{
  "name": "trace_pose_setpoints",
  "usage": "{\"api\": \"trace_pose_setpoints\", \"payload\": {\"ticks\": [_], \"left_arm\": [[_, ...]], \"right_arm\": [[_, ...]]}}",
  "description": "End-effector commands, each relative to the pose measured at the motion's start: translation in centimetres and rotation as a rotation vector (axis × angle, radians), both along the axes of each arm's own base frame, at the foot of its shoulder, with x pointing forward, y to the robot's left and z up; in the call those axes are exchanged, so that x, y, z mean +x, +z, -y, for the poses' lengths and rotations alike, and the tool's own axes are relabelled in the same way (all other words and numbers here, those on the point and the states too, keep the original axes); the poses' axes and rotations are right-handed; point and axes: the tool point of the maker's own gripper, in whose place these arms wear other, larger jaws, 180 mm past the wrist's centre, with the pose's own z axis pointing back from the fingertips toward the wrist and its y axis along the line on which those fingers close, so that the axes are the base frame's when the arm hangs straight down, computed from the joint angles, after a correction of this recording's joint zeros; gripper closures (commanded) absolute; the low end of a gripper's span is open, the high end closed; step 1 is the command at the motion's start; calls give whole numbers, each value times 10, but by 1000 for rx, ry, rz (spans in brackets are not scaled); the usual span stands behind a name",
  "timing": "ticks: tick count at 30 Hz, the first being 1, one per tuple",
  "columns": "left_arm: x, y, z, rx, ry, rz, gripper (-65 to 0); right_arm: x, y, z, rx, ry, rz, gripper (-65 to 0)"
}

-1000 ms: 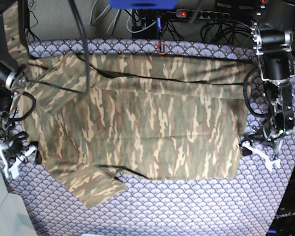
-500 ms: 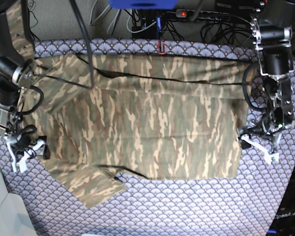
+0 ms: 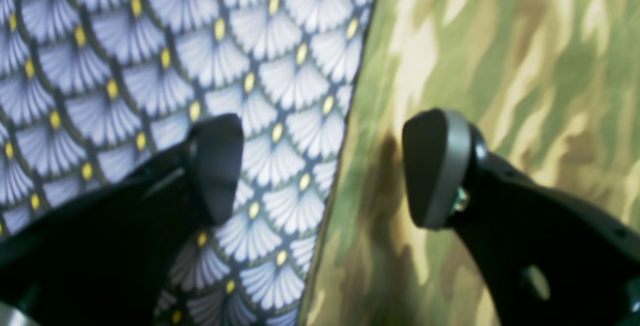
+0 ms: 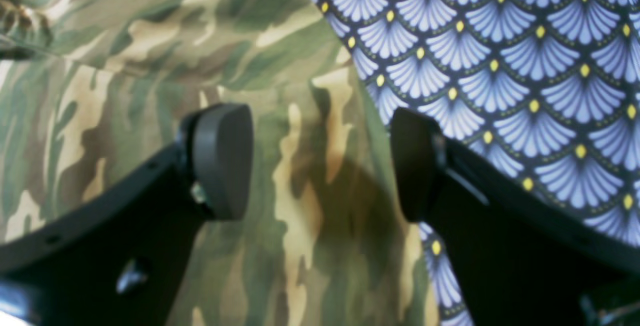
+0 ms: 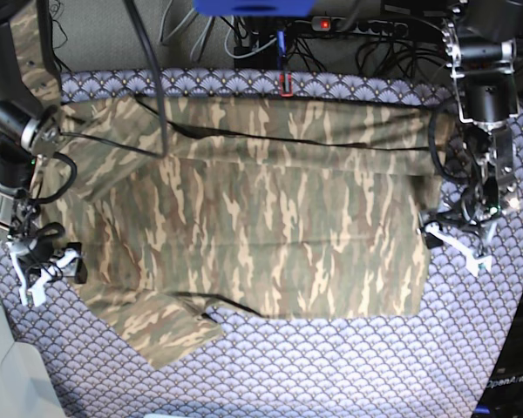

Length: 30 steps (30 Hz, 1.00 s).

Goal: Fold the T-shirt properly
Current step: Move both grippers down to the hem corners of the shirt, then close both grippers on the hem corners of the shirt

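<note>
Camouflage T-shirt [image 5: 261,209] lies spread between open pincers.

the light was even and fairly bright, coming from above with no glare. both wrist views were soft: the t-shirt [image 3: 500,66] and tablecloth [image 3: 125,56] blurred toward the frame edges, and the near dark fingers [image 4: 220,161] were out of focus. each gripper cast a soft brownish shadow on the cloth beneath it. the base view was sharper but grainy, and dark at its upper corners.

A purple scallop-patterned tablecloth [image 5: 349,357] covers the table; the camouflage T-shirt [image 5: 261,218] lies spread flat directly on it.
</note>
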Motion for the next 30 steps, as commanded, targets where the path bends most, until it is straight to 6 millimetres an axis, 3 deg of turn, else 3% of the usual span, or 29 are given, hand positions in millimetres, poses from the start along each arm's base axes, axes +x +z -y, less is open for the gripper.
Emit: {"api": "trace_pose_setpoints", "payload": {"ticks": [1,7,14,19,24,26,30], "left_arm": [[16,22,-8,17,4,68,-486],[10,16,-8,17,5,53,-486],[11,26,-5,31,-11,84,-486],[15,43,0,49,-34,133,-486],[10,41,2,43,-41,92,-486],[10,41,2,43,-41,92,-486],[10,40,2,42,-41,89,-486]], "right_arm": [[17,29,19,-20,-61,86,-435],[16,30,40,-39,-185,99,-435],[7,5,27,3,-171,32,-435],[3,-4,24,20,-171,28,-435],[1,-8,21,28,-170,18,-431],[1,-9,21,28,-170,16,-414],[2,-5,6,71,-90,27,-306]]}}
